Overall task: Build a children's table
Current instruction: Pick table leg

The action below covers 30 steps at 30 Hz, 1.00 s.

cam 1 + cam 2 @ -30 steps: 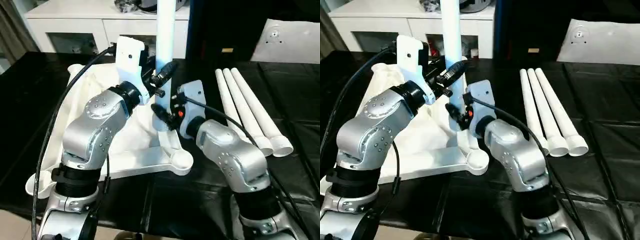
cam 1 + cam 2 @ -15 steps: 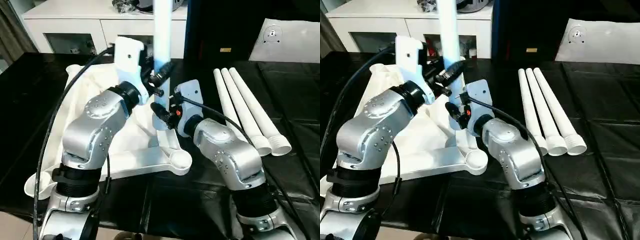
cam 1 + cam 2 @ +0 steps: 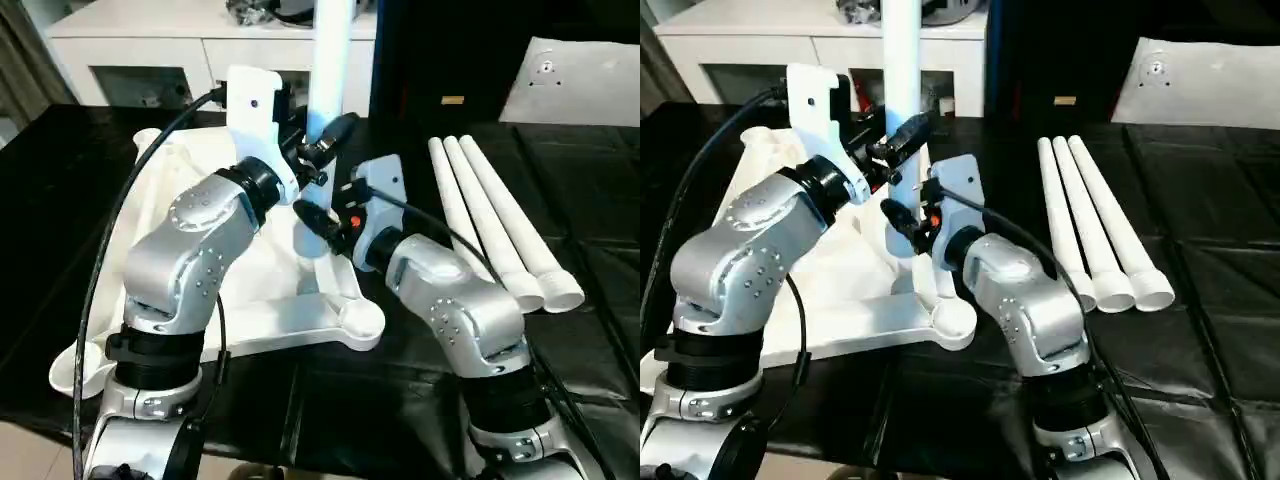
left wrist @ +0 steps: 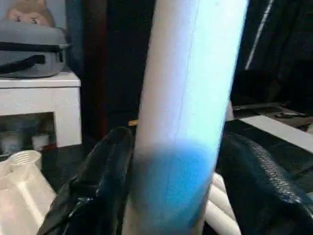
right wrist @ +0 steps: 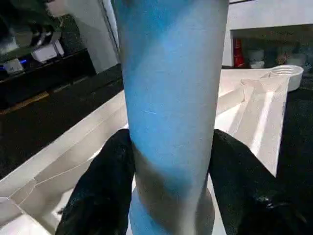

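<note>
Upright leg (image 3: 330, 60), frame center, is clamped by both end effectors: left end effector (image 4: 171, 191) higher, right end effector (image 5: 171, 186) lower. Tabletop (image 3: 250, 320) lies ribs-up, lower left. Leg should be kept vertical and screwed straight into its socket.

Both forearms: silver metallic shells with small recessed screws, black joint collars; white plastic wrist housings, black cables looped along each arm. Left gripper (image 3: 318, 152) and right gripper (image 3: 312, 218): black fingers; red marking near right wrist.

No legible text, labels or numbers anywhere
</note>
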Available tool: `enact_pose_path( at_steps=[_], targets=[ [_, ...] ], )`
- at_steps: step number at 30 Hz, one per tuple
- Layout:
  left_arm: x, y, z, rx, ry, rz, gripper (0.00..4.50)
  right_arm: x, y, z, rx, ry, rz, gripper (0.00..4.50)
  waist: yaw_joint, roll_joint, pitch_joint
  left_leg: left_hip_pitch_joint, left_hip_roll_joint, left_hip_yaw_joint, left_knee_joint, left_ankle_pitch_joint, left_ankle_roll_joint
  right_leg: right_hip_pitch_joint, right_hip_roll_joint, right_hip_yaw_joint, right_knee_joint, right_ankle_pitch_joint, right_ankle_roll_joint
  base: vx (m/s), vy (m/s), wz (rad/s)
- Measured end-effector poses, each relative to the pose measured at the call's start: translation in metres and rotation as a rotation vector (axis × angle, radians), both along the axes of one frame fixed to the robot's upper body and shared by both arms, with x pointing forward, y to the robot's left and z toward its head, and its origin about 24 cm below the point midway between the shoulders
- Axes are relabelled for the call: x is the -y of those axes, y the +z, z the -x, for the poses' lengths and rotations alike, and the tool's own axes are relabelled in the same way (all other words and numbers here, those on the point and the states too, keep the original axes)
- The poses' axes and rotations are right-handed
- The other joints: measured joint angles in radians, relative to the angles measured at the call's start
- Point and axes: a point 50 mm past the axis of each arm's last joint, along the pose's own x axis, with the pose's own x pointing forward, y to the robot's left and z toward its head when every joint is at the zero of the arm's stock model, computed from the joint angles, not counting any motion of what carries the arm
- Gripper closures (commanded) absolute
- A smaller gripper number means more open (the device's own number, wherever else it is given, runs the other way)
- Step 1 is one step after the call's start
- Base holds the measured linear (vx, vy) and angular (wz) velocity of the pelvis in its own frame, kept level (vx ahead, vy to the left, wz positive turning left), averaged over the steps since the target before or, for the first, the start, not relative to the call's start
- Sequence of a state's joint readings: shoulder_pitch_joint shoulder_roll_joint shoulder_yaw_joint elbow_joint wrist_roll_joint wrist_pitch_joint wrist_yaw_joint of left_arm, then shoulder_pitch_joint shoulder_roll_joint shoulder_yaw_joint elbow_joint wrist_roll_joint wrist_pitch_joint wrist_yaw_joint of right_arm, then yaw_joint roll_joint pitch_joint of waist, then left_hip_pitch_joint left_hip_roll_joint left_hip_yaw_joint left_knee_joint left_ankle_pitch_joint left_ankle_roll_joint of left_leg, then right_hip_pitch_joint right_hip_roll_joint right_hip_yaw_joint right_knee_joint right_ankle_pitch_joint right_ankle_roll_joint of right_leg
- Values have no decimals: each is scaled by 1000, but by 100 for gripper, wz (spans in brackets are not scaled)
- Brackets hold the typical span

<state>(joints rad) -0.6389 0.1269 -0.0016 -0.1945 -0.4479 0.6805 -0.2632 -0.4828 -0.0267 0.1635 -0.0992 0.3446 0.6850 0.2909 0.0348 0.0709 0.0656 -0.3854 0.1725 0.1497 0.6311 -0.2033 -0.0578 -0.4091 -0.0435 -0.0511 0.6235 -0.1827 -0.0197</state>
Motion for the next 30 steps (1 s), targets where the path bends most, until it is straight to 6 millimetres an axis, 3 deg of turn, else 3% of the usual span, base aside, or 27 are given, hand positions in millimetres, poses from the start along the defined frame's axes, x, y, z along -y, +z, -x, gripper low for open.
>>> enact_pose_path(
  at_steps=[9, 18, 26, 30],
  targets=[
    [-6, 11, 10, 15, -165, 112, 72, 23, 6, 8, 68, 159, -9, 262, 7, 0, 0, 0, 0, 0, 0, 0, 0, 0, 0, 0, 0, 0, 0, 0, 0, 0],
    [-9, 14, 26, -43, -529, 203, 71, 54, 22, 27, 123, 467, -50, 262, 24, 1, 0, 1, 0, 0, 2, 0, 1, 0, 0, 0, 1, 0, 0, 0, 0, 0],
    [-12, 19, 33, -52, -760, 242, 71, 70, 27, 38, 99, 643, -22, 262, 27, 2, -1, 1, 0, 0, 2, 1, 2, 1, 0, 0, 2, 0, 1, 0, 0, 0],
    [-16, 20, 33, -44, -798, 258, 106, 73, 27, 40, 91, 668, -11, 262, 27, 3, -2, 1, 0, 0, 2, 1, 2, 1, 0, 0, 2, 0, 1, 0, 0, 0]
  ],
)
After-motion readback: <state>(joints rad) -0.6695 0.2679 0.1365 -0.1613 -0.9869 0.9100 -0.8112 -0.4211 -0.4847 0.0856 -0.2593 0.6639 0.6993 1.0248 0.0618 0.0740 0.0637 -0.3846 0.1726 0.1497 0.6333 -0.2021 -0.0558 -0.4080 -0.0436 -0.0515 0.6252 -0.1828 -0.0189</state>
